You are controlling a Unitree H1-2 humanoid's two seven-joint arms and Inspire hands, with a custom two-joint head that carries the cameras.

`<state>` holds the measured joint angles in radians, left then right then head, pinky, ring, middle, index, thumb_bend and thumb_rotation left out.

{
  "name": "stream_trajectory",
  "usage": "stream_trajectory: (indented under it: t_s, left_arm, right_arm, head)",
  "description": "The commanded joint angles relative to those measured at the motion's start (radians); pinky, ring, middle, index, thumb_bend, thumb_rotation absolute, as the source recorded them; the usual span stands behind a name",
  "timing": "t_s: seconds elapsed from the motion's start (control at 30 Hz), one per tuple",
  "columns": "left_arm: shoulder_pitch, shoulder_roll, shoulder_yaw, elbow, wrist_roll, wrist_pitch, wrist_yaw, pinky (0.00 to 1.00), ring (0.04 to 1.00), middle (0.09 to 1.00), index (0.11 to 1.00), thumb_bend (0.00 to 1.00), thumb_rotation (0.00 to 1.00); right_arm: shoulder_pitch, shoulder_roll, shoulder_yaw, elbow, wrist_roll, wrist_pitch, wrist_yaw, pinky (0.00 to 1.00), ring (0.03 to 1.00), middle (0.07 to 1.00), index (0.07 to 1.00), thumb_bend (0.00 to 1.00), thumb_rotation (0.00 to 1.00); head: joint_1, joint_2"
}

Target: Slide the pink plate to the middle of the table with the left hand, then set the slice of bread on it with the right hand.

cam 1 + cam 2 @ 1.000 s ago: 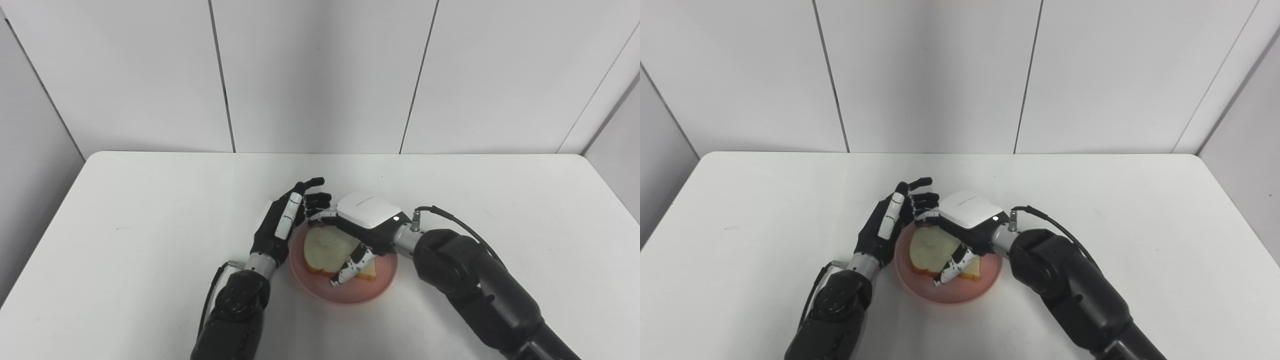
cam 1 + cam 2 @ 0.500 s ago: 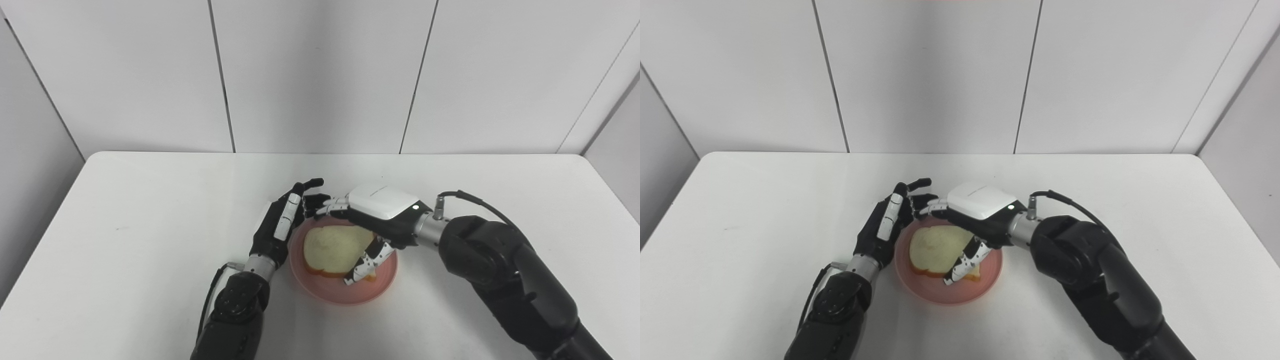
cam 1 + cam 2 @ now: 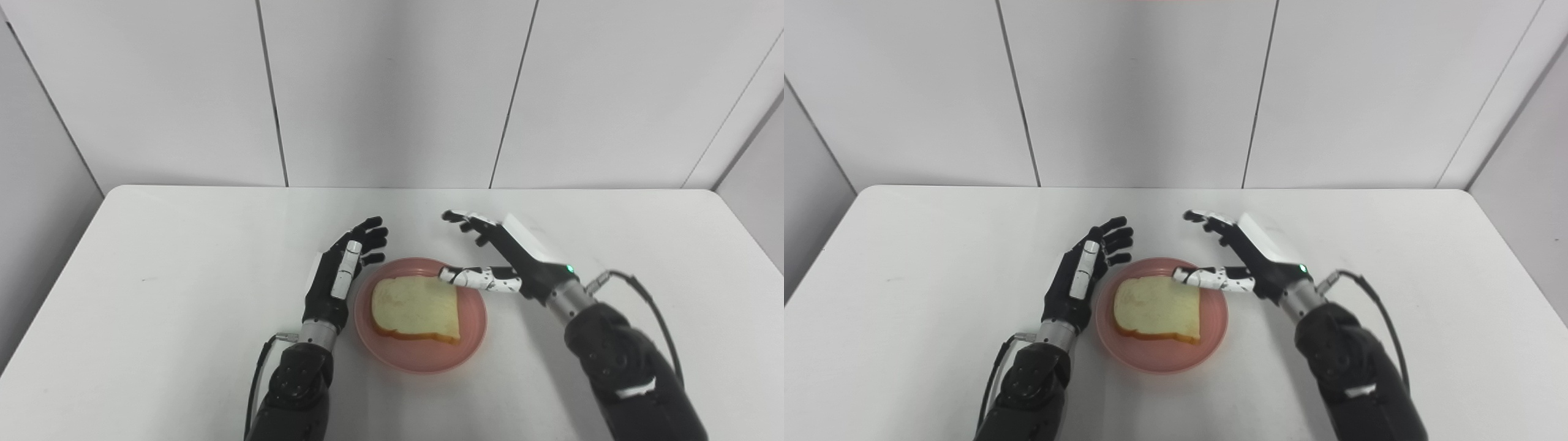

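The bread (image 3: 416, 308) lies flat on the plate (image 3: 471, 343). Both hands, left (image 3: 339, 274) and right (image 3: 508, 260), flank the plate with fingers spread, empty; a careless withdrawal could nudge its rim.

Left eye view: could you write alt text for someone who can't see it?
A slice of bread lies on a pink plate mid-table. An open robot hand flanks each side, the left hand beside the rim, the right hand raised, holding nothing.
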<state>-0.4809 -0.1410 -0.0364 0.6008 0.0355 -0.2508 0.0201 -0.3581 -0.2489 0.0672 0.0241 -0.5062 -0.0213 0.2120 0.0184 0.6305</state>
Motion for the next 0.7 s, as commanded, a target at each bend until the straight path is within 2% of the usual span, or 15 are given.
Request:
stream_trajectory:
  t_s: [0.0, 0.1, 0.13, 0.2, 0.3, 0.43, 0.6, 0.67]
  left_arm:
    - [0.045, -0.001, 0.0, 0.011, 0.039, -0.006, 0.062, 0.82, 0.853, 0.841, 0.79, 0.78, 0.94]
    - [0.054, -0.009, -0.002, -0.01, 0.071, -0.023, 0.105, 0.87, 0.883, 0.87, 0.836, 0.8, 0.97]
    - [0.057, -0.011, -0.004, -0.017, 0.079, -0.03, 0.114, 0.9, 0.894, 0.888, 0.868, 0.8, 0.98]
    - [0.061, -0.014, -0.01, -0.03, 0.094, -0.04, 0.13, 0.93, 0.906, 0.905, 0.893, 0.78, 0.99]
    - [0.065, -0.019, -0.019, -0.051, 0.104, -0.028, 0.143, 0.94, 0.917, 0.919, 0.909, 0.75, 1.0]
    - [0.067, -0.027, -0.027, -0.08, 0.121, 0.007, 0.155, 0.96, 0.94, 0.933, 0.912, 0.73, 1.0]
    - [0.064, -0.018, -0.043, -0.113, 0.126, 0.06, 0.129, 0.99, 0.95, 0.957, 0.93, 0.76, 1.0]
    - [0.061, -0.009, -0.05, -0.117, 0.122, 0.077, 0.117, 0.99, 0.961, 0.973, 0.951, 0.8, 1.0]
  right_arm:
    - [-0.03, 0.047, -0.05, 0.015, 0.089, -0.055, -0.098, 0.76, 0.844, 0.864, 0.841, 0.77, 1.0]
    - [-0.023, 0.094, -0.097, 0.079, 0.2, -0.094, -0.143, 0.77, 0.846, 0.862, 0.85, 0.74, 1.0]
    - [-0.022, 0.104, -0.108, 0.098, 0.234, -0.103, -0.151, 0.73, 0.825, 0.859, 0.855, 0.72, 1.0]
    - [-0.018, 0.122, -0.127, 0.123, 0.287, -0.092, -0.163, 0.71, 0.809, 0.855, 0.857, 0.72, 1.0]
    - [-0.013, 0.143, -0.15, 0.134, 0.342, -0.045, -0.178, 0.74, 0.794, 0.842, 0.848, 0.74, 1.0]
    - [-0.006, 0.157, -0.162, 0.141, 0.371, -0.008, -0.2, 0.79, 0.799, 0.832, 0.843, 0.72, 1.0]
    - [0.001, 0.148, -0.144, 0.168, 0.361, -0.026, -0.216, 0.8, 0.809, 0.833, 0.837, 0.71, 1.0]
    - [0.005, 0.142, -0.132, 0.175, 0.35, -0.04, -0.219, 0.81, 0.816, 0.84, 0.846, 0.71, 1.0]
  head:
    - [0.0, -0.002]
    - [-0.001, -0.002]
    - [-0.001, -0.002]
    - [-0.002, -0.001]
    - [-0.002, 0.0]
    - [-0.002, 0.0]
    - [-0.004, -0.002]
    - [-0.004, -0.001]
